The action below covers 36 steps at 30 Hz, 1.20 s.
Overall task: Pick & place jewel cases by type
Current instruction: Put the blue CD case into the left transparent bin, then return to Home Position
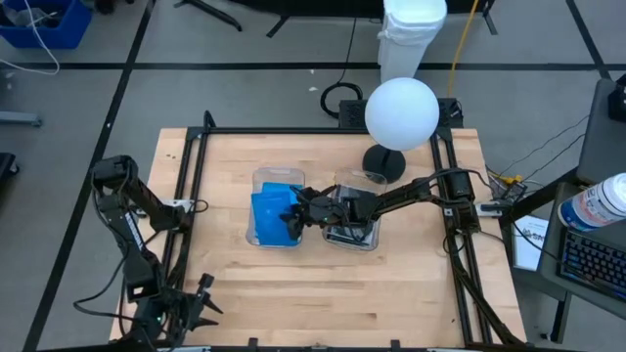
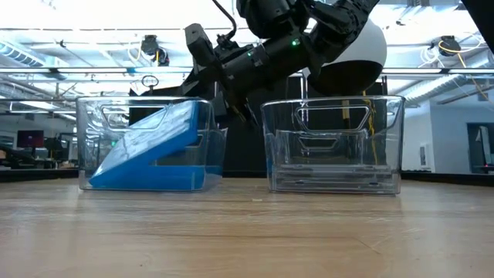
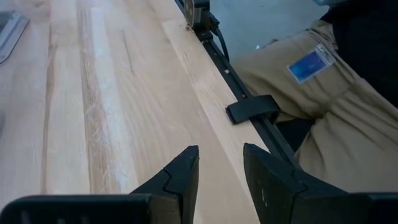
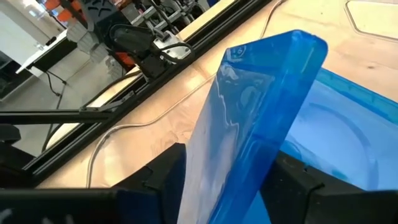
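A: We log the right claw part open around a blue jewel case, tilted over the left bin that holds the other blue cases.

B: We note the left claw narrowly open, parked at the table edge.

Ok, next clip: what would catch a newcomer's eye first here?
Probably the right gripper over the left bin, its fingers part open around a bright blue jewel case above the blue cases already leaning inside. Beside it, the right bin holds clear cases lying flat, while the left gripper waits open at the table's near left corner.
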Available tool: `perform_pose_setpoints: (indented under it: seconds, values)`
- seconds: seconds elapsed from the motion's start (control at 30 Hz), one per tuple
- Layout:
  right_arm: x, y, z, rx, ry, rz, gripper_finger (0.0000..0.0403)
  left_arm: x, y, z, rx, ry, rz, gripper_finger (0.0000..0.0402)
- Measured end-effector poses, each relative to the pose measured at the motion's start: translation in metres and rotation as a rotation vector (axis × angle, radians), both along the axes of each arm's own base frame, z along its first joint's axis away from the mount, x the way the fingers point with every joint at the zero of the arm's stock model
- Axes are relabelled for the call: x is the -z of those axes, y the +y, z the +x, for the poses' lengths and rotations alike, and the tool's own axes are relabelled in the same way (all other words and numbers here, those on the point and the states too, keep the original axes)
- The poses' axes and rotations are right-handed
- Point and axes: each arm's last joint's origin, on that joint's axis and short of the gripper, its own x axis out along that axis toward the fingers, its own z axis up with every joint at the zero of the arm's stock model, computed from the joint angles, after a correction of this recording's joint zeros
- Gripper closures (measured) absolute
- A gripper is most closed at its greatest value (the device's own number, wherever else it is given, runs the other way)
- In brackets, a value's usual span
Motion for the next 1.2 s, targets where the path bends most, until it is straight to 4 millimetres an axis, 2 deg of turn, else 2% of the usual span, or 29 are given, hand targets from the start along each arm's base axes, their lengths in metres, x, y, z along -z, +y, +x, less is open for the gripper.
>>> perform_pose_setpoints:
  seconds: [0.17, 0.53, 0.83, 0.97, 1.07, 1.2]
  values:
    - [-0.002, -0.001, 0.000, -0.001, -0.004, -0.005, 0.0218, 0.000, 0.001, 0.002, -0.008, 0.003, -0.001, 0.0270]
    - [-0.037, -0.004, -0.012, 0.031, 0.000, -0.163, 0.0222, 0.001, 0.000, 0.001, -0.003, 0.043, -0.030, 0.0270]
    - [-0.027, -0.014, -0.016, 0.033, 0.122, -0.196, 0.0222, 0.001, 0.001, 0.001, 0.033, 0.030, 0.015, 0.0270]
    - [-0.029, -0.021, -0.018, 0.040, 0.141, -0.211, 0.0222, 0.001, 0.001, 0.003, 0.074, 0.001, 0.075, 0.0270]
    - [-0.040, -0.024, -0.022, 0.033, 0.149, -0.261, 0.0222, 0.001, 0.004, 0.010, 0.087, -0.021, 0.123, 0.0270]
    - [-0.066, -0.023, -0.032, -0.013, 0.142, -0.403, 0.0222, 0.001, 0.012, 0.028, 0.064, -0.050, 0.198, 0.0270]
